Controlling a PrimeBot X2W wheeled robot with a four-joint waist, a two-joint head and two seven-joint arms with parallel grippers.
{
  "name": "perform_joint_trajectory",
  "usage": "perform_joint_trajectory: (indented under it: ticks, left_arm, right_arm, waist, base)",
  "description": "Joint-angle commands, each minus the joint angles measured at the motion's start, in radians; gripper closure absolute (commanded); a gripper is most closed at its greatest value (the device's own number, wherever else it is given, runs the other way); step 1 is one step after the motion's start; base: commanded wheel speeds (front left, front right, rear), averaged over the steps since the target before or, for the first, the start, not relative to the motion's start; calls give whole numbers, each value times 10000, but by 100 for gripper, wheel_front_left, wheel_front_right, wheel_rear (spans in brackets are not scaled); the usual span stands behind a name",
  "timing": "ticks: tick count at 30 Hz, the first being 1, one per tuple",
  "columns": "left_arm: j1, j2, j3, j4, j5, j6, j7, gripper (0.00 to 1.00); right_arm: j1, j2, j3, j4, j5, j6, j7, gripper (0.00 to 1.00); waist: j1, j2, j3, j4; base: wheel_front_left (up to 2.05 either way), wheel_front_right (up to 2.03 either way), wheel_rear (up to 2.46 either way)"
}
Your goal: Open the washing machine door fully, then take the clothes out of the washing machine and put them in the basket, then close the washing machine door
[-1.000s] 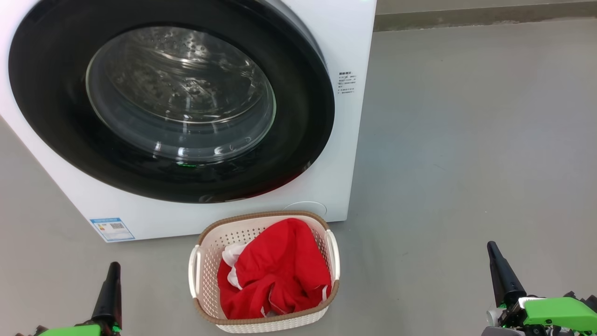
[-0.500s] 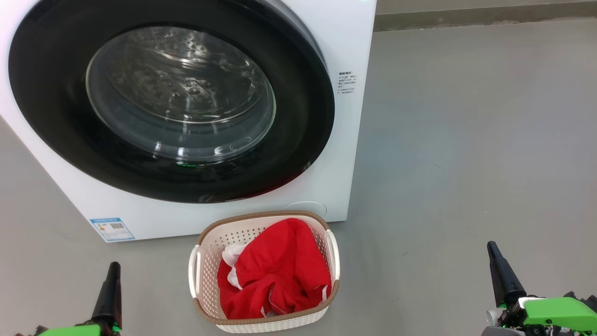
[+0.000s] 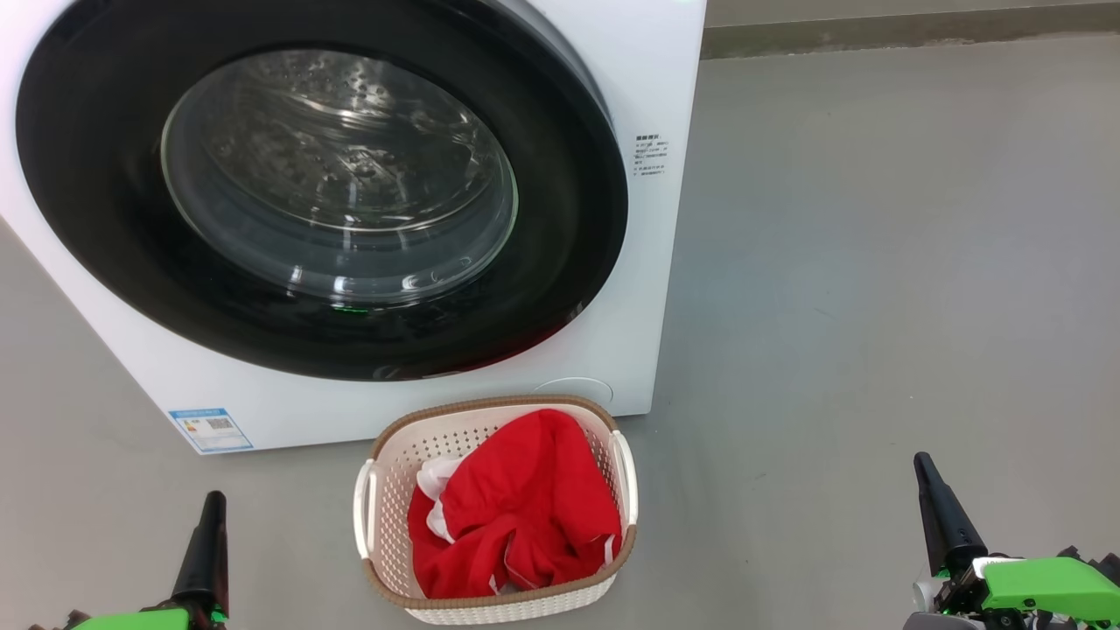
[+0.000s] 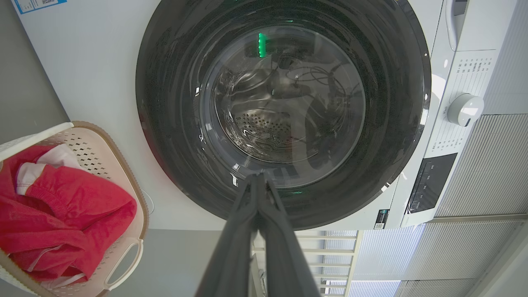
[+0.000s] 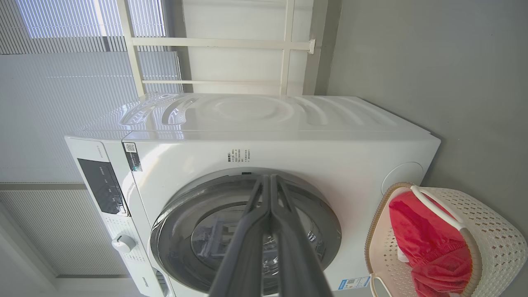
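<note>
So, hands first: the left gripper and right gripper sit low at the two bottom corners of the head view, both pinched closed with nothing in them. Both wrist views back that up, the dark fingers meet in a single point with no cloth caught between. They're parked well apart from everything, one on each side of the basket. To me that reads like a rest pose: no job left, so they're pulled back out of the way.

Moving outward, the basket stands on the floor just in front of the washer, below the lower right of the door. The clothes are heaped inside it, red with a bit of white poking out on the left, about up to the rim. Makes sense to keep it that close, since it's a short carry from the machine to the basket.

Then the door: its black rim lies against the washer front and looks shut. Through it I only see bare steel drum, no red anywhere. So I'd guess all three steps are done.

Compared with the earlier head shots, nothing differs. Grippers, basket, clothes and door are all in the same spots, and the camera hasn't shifted either.
</note>
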Motion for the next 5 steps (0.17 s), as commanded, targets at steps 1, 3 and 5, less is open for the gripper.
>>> perform_joint_trajectory:
  ticks: [1,3,5]
  left_arm:
    - [-401,154,331,-198,-37,-33,32,100]
    - [-401,154,331,-198,-37,-33,32,100]
    - [-401,154,331,-198,-37,-33,32,100]
  right_arm:
    - [-408,-35,228,-301,39,16,75,100]
    - [-408,-35,228,-301,39,16,75,100]
    - [-408,-35,228,-301,39,16,75,100]
  waist:
    - [0,0,0,0]
    - [0,0,0,0]
    - [0,0,0,0]
  base:
    - [0,0,0]
    - [0,0,0]
    - [0,0,0]
